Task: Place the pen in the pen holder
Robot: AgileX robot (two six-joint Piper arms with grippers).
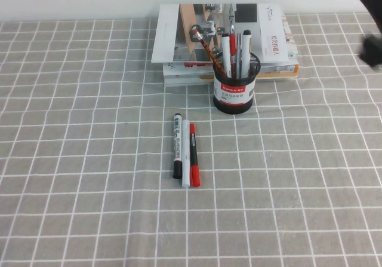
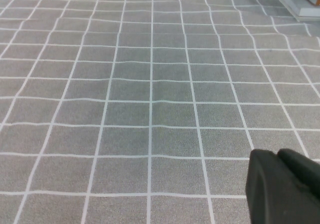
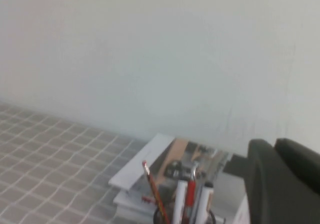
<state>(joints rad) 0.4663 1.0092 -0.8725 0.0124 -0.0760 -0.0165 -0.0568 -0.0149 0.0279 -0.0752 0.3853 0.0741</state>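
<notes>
Pen (image 1: pixel 206 46) already stands tilted in the pen holder (image 1: pixel 233 91), among other markers. Placing looks done; next, clear the arm away. Right gripper (image 1: pixel 373 47) at the far right edge, left gripper (image 2: pixel 282 186) over bare cloth; both are closed.

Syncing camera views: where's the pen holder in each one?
High view: the pen holder stands right of centre, in front of the stack of books, a pencil leaning out of it.
Left wrist view: not in it; only tablecloth, the left gripper and a corner of the stack of books.
Right wrist view: only its rim at the bottom edge, beside the right gripper.
Shared landmark: the stack of books.
</notes>
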